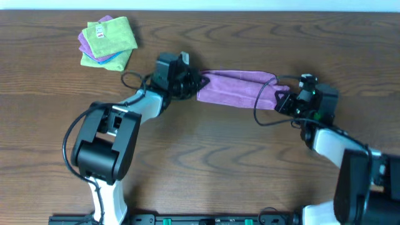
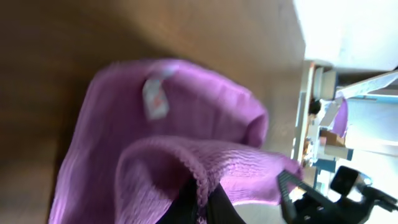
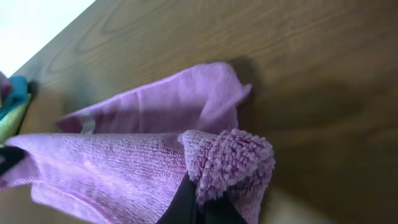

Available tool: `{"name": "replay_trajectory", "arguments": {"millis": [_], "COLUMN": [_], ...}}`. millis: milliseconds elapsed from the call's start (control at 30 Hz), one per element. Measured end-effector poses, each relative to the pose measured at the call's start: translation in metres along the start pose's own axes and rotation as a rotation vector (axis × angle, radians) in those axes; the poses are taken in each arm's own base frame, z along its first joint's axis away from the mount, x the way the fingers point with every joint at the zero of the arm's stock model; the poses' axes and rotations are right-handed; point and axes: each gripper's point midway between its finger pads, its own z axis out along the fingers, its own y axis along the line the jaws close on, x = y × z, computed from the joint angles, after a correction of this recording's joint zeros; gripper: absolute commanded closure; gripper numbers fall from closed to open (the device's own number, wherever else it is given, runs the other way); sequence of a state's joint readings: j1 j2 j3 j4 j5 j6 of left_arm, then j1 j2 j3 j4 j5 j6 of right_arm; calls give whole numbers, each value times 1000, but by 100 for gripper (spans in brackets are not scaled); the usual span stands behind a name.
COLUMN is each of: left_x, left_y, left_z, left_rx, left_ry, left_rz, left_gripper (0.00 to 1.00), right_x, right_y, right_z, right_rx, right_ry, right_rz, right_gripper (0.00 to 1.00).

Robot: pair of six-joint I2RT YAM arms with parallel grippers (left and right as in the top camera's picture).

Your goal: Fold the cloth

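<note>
1. Left tool [image 1: 186, 82] is closed on one end of the light purple fuzzy microfibre cloth [image 1: 235, 89]. The right tool [image 1: 282, 100] is pinched shut on the other end. In both wrist views the fabric is bunched up between the dark fingers.
2. This cloth is at the far middle of the brown wooden worktop [image 1: 206, 162], stretched as a narrow band between the two tools. The gripped edge is raised, while a lower layer seems to rest on the wood.
3. I judge it to be light, soft and limp. It does not keep a shape, it sags and it folds over itself. It is not fragile, and the fuzzy pile should give a good grip.
4. The best places to hold it are the corners of one edge, so that this edge is taut and the rest hangs evenly.
5. Its long axis runs from left to right across the worktop, with the right end a little nearer to the robot. The small white tag [image 2: 155, 96] sits near the left end.
6. A small pile of folded cloths [image 1: 107, 42], with a lime-green one on top, lies well apart at the far left.
</note>
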State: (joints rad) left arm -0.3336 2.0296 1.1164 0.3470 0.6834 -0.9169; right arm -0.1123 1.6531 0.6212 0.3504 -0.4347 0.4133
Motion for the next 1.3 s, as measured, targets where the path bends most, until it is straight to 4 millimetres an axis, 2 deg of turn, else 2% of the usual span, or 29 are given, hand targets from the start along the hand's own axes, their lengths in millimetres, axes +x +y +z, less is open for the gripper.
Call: {"name": "replay_trajectory", "arguments": {"millis": [133, 367, 467, 667, 733, 767, 833, 867, 933, 1000, 1067, 1200, 1233, 1300], "left_x": [-19, -21, -22, -26, -26, -26, -27, -28, -31, -33, -38, -53, -57, -63], "left_y": [-5, 13, 18, 26, 29, 30, 32, 33, 35, 36, 38, 43, 45, 48], "left_z": [3, 13, 15, 14, 13, 13, 13, 13, 12, 11, 8, -1, -4, -9], "left_rx": [10, -24, -38, -73, -88, -91, -101, -106, -116, -122, -123, -120, -119, -113], "left_ry": [-33, -36, -43, -70, -71, -72, -80, -85, -98, -106, -118, -151, -157, -162], "left_rz": [10, -12, -17, -26, -29, -27, -13, -9, -6, 3, 2, -6, -11, -19], "left_gripper": [94, 94, 94, 94, 94, 91, 80, 75, 60, 54, 54, 58, 61, 79], "right_x": [-18, -44, -42, -20, -17, -17, -16, -16, -17, -18, -18, -18, -18, -18], "right_y": [5, 6, 5, -1, -2, -2, 2, 3, 6, 7, 8, 12, 13, 17], "right_z": [18, 45, 55, 75, 78, 79, 80, 81, 82, 82, 83, 83, 83, 81], "right_rx": [-5, -7, -6, 10, 23, 28, 30, 32, 31, 31, 29, 6, 0, -16], "right_ry": [-13, -34, -19, 39, 42, 42, 40, 39, 37, 35, 32, 38, 40, 45], "right_rz": [-18, -33, -34, -30, -37, -42, -66, -70, -85, -88, -89, -93, -90, -84], "right_gripper": [99, 98, 98, 93, 86, 82, 72, 61, 46, 40, 26, 13, 11, 5]}}
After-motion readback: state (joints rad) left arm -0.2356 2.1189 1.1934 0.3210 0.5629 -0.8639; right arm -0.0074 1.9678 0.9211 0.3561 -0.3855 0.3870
